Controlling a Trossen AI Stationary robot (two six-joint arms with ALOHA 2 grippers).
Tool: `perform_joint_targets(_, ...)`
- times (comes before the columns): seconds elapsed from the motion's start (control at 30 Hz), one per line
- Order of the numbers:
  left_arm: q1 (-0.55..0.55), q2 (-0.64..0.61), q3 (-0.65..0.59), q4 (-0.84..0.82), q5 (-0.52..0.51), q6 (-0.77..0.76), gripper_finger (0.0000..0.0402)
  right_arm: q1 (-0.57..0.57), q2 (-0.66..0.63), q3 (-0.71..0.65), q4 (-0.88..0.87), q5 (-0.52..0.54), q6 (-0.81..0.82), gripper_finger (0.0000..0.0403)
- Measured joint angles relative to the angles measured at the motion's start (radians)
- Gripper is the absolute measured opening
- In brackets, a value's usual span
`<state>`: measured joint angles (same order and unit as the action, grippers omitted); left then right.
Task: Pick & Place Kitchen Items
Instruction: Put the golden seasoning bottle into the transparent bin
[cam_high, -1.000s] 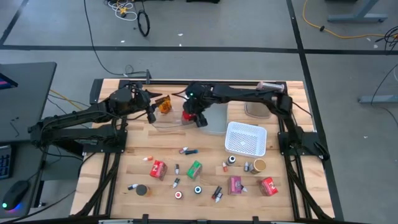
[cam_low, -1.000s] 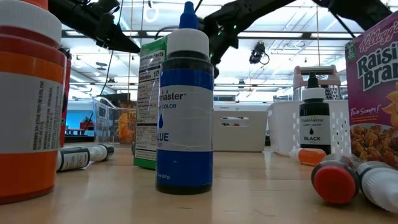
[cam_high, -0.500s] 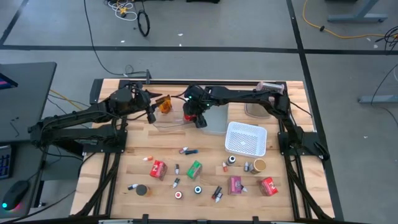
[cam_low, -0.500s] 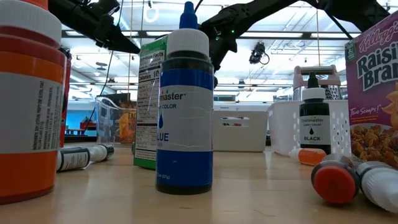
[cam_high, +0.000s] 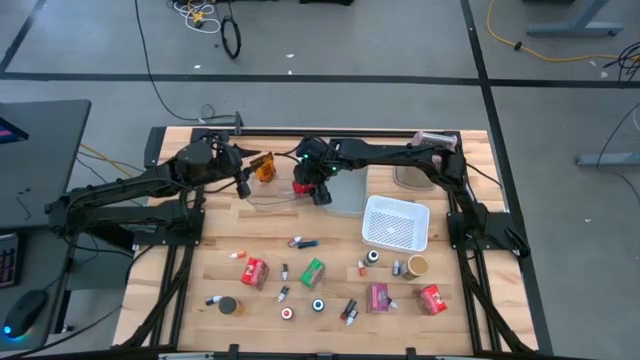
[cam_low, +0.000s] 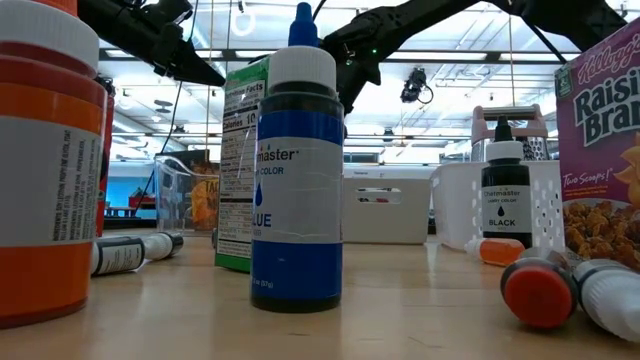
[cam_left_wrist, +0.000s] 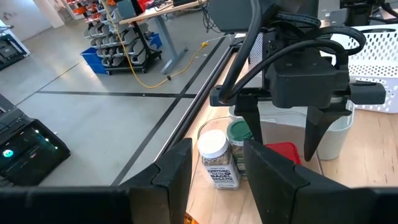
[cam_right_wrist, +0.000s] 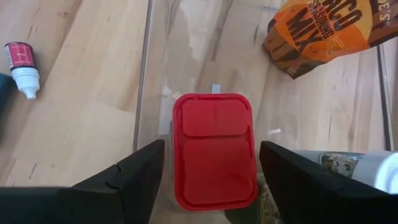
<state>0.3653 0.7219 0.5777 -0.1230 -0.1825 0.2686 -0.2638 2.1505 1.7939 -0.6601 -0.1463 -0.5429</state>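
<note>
High view: right claw (cam_high: 308, 186) over the clear bin (cam_high: 272, 196); left claw (cam_high: 243, 180) just beside. Most kitchen items, e.g. green box (cam_high: 313, 271), lie unsorted on the surface (cam_high: 200, 270), well apart from both.

Right wrist view: fingers wide; red-lidded container (cam_right_wrist: 215, 149) between them, released in bin with taco mix packet (cam_right_wrist: 329, 28).

Left wrist view: fingers parted, empty.

Versus earlier: right claw shifted slightly.

red-lidded jar (cam_right_wrist: 214, 149) upright in clear bin | orange packet (cam_right_wrist: 329, 28) beside | small bottles, boxes scattered on table front
</note>
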Motion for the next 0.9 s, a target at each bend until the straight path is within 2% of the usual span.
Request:
perform_joint_targets(0.23,0.000,0.000,0.000,0.000,0.000,-0.001,0.0153,0.035,-0.057,0.000,0.008,0.003,-0.011,0.0277)
perform_joint_targets(0.47,0.000,0.000,0.000,0.000,0.030,-0.006,0.0153,0.095,-0.150,0.000,-0.011,0.000,0.094,0.0269)
perform_joint_targets(0.77,0.000,0.000,0.000,0.000,0.320,-0.025,0.0153,0.173,-0.283,0.000,-0.189,-0.001,0.263,0.0251)
perform_joint_targets(0.9,0.000,0.000,0.000,0.001,0.436,-0.026,0.0153,0.220,-0.318,-0.018,-0.216,-0.003,0.298,0.0242)
